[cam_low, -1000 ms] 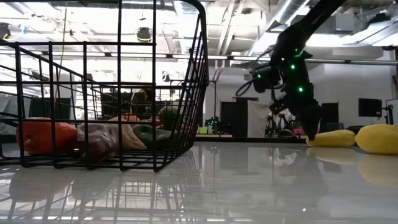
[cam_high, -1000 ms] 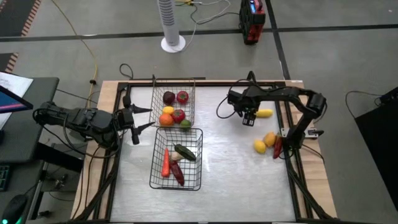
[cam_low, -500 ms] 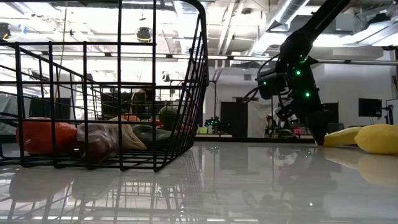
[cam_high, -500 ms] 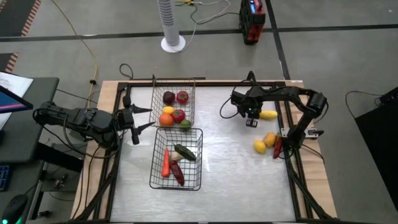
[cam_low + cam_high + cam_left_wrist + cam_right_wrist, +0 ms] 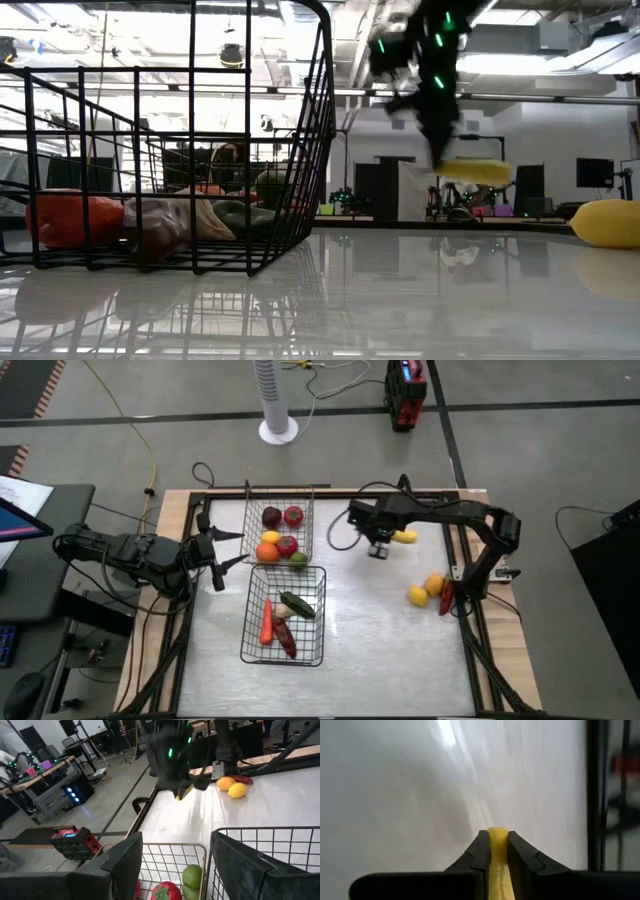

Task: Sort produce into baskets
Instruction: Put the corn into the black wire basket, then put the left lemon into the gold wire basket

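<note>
Right gripper (image 5: 383, 542) jaws pinching the banana (image 5: 404, 537), lifted near the desk's far edge. Keep it high, clear the basket (image 5: 279, 530) rim, then drop.

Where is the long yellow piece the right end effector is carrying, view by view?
High view: long yellow piece in the right end effector, right of the far basket.
Low view: upper right, off the tabletop.
Left wrist view: small yellow sliver under the dark blurred arm.
Right wrist view: pinched between the fingers.
Shared landmark: the yellow and orange round pieces near the table's right edge, also in the left wrist view.
</note>
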Robot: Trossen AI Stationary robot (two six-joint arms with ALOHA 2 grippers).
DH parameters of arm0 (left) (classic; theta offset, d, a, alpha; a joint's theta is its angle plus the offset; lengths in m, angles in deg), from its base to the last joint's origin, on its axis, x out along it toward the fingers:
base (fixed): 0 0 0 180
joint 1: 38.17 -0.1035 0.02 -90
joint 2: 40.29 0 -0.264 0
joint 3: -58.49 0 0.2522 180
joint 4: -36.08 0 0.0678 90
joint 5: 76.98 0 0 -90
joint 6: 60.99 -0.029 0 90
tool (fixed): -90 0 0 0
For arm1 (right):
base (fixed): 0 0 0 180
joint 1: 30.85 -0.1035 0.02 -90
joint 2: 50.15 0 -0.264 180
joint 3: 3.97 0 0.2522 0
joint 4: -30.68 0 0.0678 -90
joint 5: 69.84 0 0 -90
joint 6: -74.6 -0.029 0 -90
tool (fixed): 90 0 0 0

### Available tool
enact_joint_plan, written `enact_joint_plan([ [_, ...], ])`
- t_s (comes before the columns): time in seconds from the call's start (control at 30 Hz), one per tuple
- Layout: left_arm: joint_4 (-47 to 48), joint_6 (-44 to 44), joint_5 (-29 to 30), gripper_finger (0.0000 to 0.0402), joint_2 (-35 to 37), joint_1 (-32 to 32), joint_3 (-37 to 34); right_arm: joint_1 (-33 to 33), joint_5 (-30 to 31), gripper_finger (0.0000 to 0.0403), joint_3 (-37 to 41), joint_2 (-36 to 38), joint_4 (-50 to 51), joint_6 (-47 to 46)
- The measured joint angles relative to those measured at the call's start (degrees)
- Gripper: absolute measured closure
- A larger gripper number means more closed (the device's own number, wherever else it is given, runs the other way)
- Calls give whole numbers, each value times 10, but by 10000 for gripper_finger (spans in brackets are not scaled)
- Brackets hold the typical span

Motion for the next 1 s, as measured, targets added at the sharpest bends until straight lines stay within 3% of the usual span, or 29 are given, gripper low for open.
enact_joint_plan([
  [0.33,3,0,5,178,0,0,0,-174,-157,332,-177,0,-190,-31],
  [0.6,-1,3,3,178,0,0,0,-263,-185,319,-193,-8,-393,-43],
  [0.7,-1,3,3,178,0,0,0,-273,-185,282,-192,-25,-415,-32],
  [0.87,-1,4,3,178,0,0,0,-273,-185,185,-190,-64,-413,-37],
  [1.0,2,6,3,178,0,0,0,-263,-184,131,-191,-56,-295,-45],
])
